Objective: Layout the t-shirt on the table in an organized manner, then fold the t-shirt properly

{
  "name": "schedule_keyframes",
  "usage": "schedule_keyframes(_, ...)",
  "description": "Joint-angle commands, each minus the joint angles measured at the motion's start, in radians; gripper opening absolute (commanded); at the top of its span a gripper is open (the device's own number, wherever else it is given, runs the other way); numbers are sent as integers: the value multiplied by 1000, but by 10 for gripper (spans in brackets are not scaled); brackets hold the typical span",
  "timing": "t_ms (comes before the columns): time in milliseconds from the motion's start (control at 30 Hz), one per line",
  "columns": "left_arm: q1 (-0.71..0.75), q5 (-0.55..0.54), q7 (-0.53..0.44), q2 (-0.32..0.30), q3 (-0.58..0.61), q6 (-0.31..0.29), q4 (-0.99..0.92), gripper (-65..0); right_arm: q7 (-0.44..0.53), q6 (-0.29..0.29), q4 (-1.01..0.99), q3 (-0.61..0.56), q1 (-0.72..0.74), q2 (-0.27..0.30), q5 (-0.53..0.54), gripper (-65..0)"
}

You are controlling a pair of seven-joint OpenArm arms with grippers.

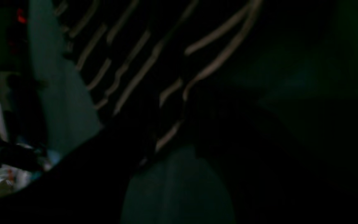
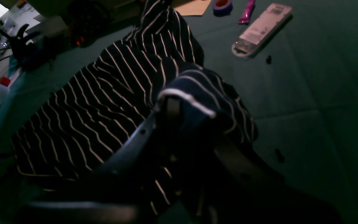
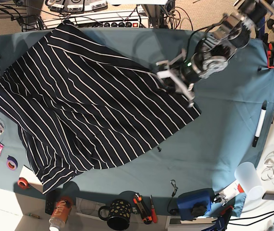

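Striped t-shirt (image 3: 84,106) spread across left and middle of teal surface (image 3: 223,125), wrinkled, one corner near left gripper (image 3: 175,79). Left gripper low over shirt's right edge, fingers parted, nothing visibly pinched. Right gripper (image 2: 179,109) clamped on bunched shirt hem, lifted above surface.

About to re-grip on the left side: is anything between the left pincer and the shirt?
Nothing visible: the left pincer sits directly over the t-shirt edge, with only bare table beside it.
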Motion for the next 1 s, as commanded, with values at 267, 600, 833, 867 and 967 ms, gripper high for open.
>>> schedule_keyframes(267,-40,-46,132,13,31,136,-101,-650,28,1,13,-108,-6,27,31,-650)
schedule_keyframes(600,-145,-89,248,-75,31,312,-108,-650,28,1,14,-509,-8,16,31,-650)
schedule_keyframes(833,-317,-243,75,-98,-85,181,-310,-650,28,1,14,-759,-8,-89,31,-650)
schedule_keyframes(867,-343,-254,47,-97,-104,161,-351,-650,28,1,14,-795,-8,-102,31,-650)
schedule_keyframes(967,-415,-257,-30,-98,-143,134,-465,-650,28,1,14,-895,-7,-144,31,-650)
